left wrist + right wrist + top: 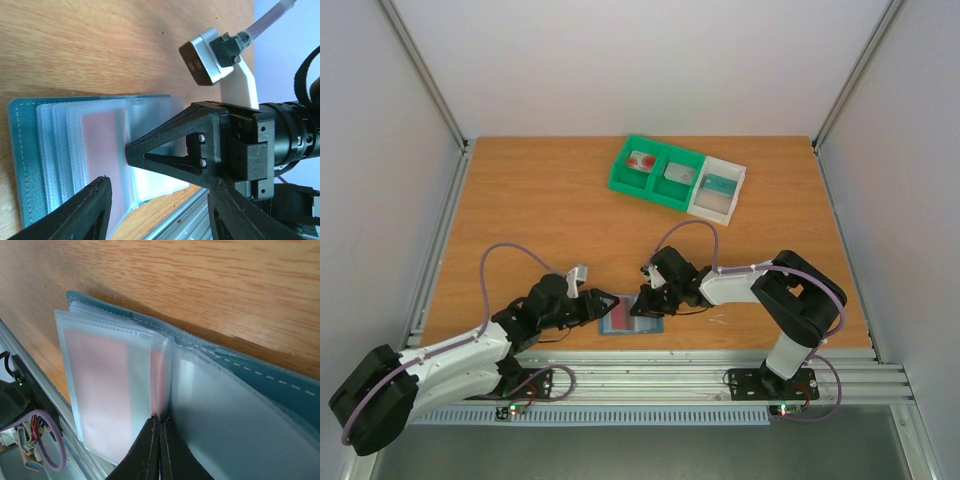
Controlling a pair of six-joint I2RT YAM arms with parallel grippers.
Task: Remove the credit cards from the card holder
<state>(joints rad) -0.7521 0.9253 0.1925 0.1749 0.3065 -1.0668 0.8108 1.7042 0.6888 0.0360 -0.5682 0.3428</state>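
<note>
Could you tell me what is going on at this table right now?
Two robot arms are working on the open card holder at the near edge of the table. The right gripper is shut, its tips at the fold of the clear sleeves, next to a pinkish card. Whether it pinches anything is unclear. The left gripper is open beside the holder. At the back, three cards already lie in the tray, one per compartment.

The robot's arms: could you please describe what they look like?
Both the left arm and right arm have white links, black joints and a looping lilac cable. Their jaws are black, with triangular cut-out frames.
</note>
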